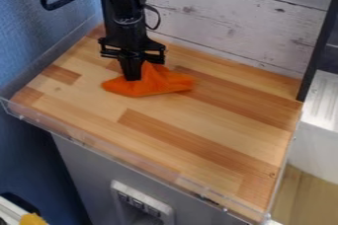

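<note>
Camera view: orange cloth (pixel 153 85) against the pincer (pixel 133 77)

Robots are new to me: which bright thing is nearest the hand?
The orange cloth, right at the hand on the wooden top; the yellow thing is far off, lower left.

The bunched cloth (pixel 165 83) is seen as soft and matt; smooth, lightly glossy wood is shown on the counter (pixel 198 115), edged in clear plastic.
</note>
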Motion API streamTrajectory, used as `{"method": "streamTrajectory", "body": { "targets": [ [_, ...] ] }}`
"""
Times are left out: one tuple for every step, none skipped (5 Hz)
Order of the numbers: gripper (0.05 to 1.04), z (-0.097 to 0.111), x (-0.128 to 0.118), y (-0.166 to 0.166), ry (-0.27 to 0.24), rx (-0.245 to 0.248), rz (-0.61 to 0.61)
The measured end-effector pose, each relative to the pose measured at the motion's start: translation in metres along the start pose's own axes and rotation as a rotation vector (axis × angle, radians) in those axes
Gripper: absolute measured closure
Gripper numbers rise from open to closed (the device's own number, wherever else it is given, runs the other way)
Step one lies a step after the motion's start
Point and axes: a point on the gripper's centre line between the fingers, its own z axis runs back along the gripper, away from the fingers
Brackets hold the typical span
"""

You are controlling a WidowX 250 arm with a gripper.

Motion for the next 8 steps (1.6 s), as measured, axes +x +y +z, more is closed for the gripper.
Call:
{"method": "streamTrajectory", "body": {
  "targets": [
    [1.024,0.0,0.001,-0.008,-0.01,0.008,-0.056],
    [1.024,0.001,0.001,-0.015,-0.008,0.016,-0.114],
    [1.024,0.0,-0.001,-0.023,0.003,0.021,-0.168],
    [1.024,-0.001,-0.003,-0.025,0.008,0.027,-0.204],
    [1.024,0.0,-0.006,-0.031,0.028,0.026,-0.231],
    [1.007,0.003,-0.007,-0.034,0.053,0.022,-0.255],
    [0.862,0.009,-0.008,-0.038,0.085,0.013,-0.274],
    [0.615,0.011,-0.013,-0.039,0.118,0.003,-0.28]
  ]
}}
